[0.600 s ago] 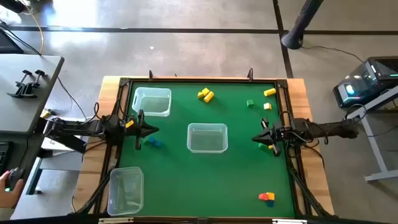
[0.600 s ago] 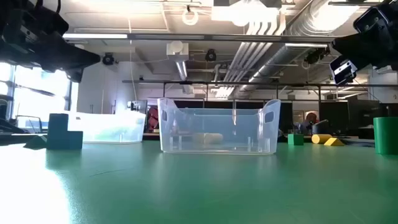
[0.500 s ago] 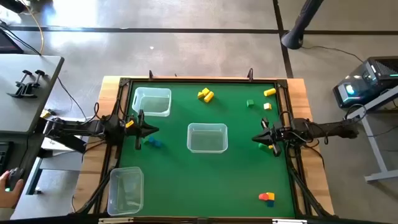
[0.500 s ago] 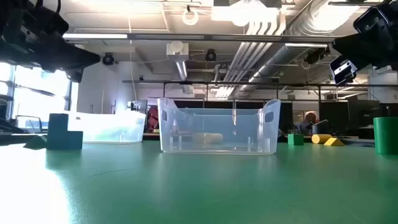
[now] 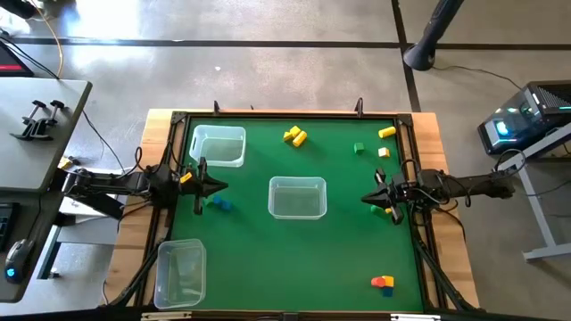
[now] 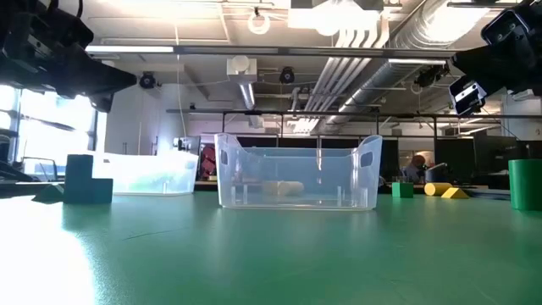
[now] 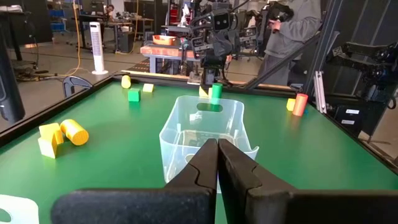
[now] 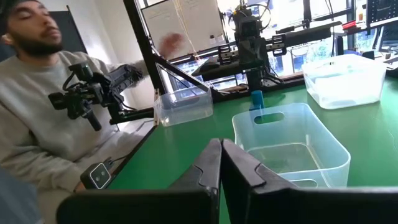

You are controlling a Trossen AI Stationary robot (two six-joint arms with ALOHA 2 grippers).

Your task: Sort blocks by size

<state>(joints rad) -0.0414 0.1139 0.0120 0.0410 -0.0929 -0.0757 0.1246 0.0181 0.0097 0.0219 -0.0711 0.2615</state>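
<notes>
Nothing's moved vs the frames half a sec ago: both arms parked as before, blocks and bins in the same spots. My left gripper (image 5: pixel 217 186) sits w/ fingers pinched together, empty, at the table's left edge about mid-way along it; the blue blocks (image 5: pixel 220 204) lie just beside it on the mat. Right gripper (image 5: pixel 367 200) mirrors it at the right edge, jaws closed on nothing, w/ a green block (image 5: pixel 393 214) under its wrist. Between the two tips stands the center bin (image 5: pixel 297 197), so the straight line across is blocked; there's open green mat on the near side of it, all the way to the near edge. Far-left corner holds a second clear bin (image 5: pixel 219 145), near-left corner a third (image 5: pixel 181 272) hanging over the mat's edge. Yellow blocks (image 5: pixel 294 135) lie by the far edge mid-table; a small green block (image 5: pixel 359 148), a yellow cylinder (image 5: pixel 386 132) and a pale yellow cube (image 5: pixel 384 152) cluster toward the far-right corner. Red/orange/yellow blocks (image 5: pixel 384 283) sit near the near-right corner. A person (image 8: pixel 43 118) is beside the table in the right wrist view.
</notes>
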